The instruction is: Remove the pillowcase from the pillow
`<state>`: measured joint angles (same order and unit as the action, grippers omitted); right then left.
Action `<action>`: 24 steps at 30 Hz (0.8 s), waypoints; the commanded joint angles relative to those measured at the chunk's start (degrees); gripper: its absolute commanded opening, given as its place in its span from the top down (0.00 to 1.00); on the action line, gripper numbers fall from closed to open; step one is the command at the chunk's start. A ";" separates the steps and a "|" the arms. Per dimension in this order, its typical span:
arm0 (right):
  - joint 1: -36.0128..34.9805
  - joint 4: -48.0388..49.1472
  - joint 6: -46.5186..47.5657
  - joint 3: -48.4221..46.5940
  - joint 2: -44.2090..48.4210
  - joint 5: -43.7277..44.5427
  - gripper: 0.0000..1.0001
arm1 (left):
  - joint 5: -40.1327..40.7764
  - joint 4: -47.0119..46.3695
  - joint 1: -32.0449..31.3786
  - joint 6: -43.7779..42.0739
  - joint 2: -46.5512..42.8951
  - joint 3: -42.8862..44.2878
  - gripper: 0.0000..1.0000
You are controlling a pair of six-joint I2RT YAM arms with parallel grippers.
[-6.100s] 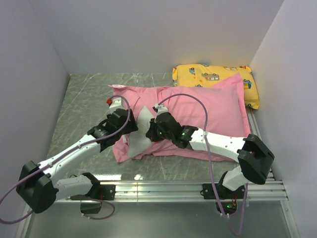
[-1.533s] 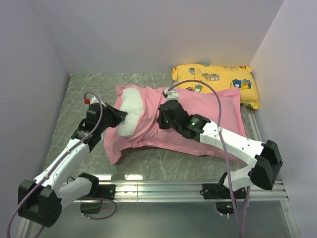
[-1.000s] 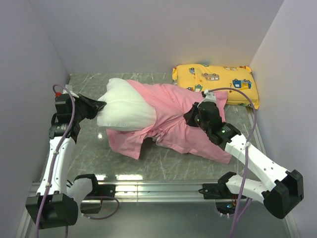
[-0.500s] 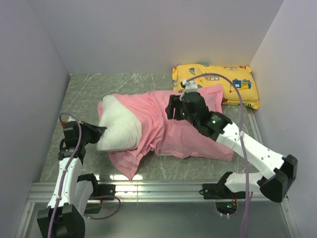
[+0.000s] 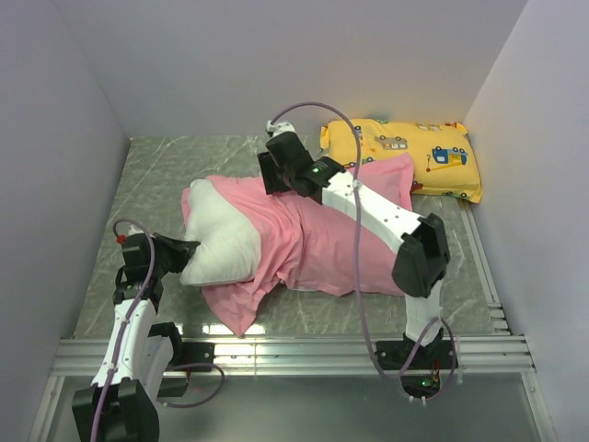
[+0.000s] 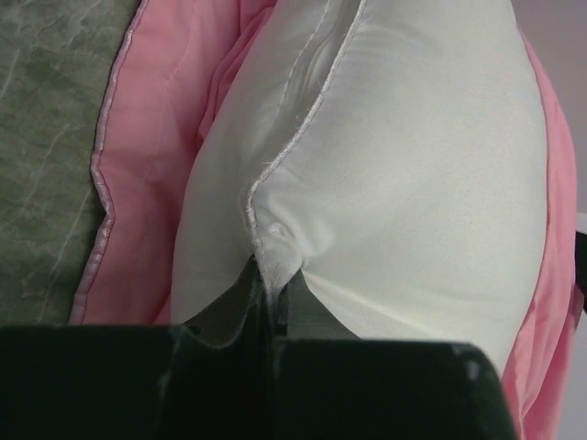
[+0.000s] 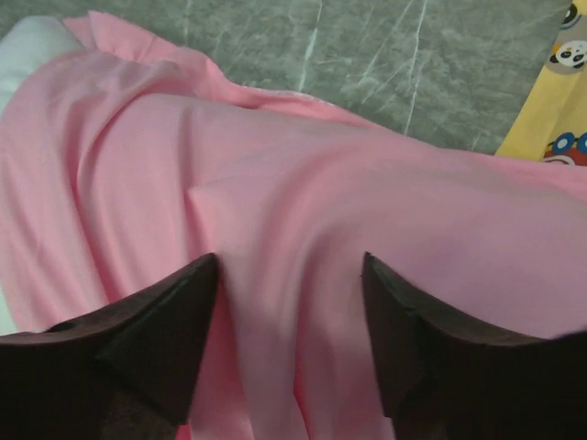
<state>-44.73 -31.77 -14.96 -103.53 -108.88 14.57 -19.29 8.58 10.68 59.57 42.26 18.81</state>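
My left jaws pinched a corner of the pillow [image 5: 221,241] tight. It poked half out of the pillowcase [image 5: 331,249] on the tabletop [image 5: 166,175]. My right jaws hung wide apart over the pink cloth, holding nothing. With nothing pinning the case, pulling might drag it along.

The pillow [image 5: 221,241] lies on the tabletop [image 5: 166,175] left of centre, its left end sticking out of the pillowcase [image 5: 322,249]. The pillowcase covers the pillow's right part and spreads rightward across the middle of the tabletop, with a flap under and in front of the bare end. A second pillow [image 5: 405,147] lies in the far right corner, just behind the pillowcase's right end. The left fingers [image 6: 234,307] sit left of the pillow, pinching its corner seam. The right fingers [image 7: 156,321] stand apart over the pillowcase's far edge.
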 commanded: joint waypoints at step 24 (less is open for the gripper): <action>21.46 0.92 -6.14 14.93 16.92 2.11 0.71 | 6.64 14.99 0.13 -4.55 -5.53 19.86 1.00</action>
<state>-21.43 -32.77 -23.66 -88.86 -99.46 9.96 -18.39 26.00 9.23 56.36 35.27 35.11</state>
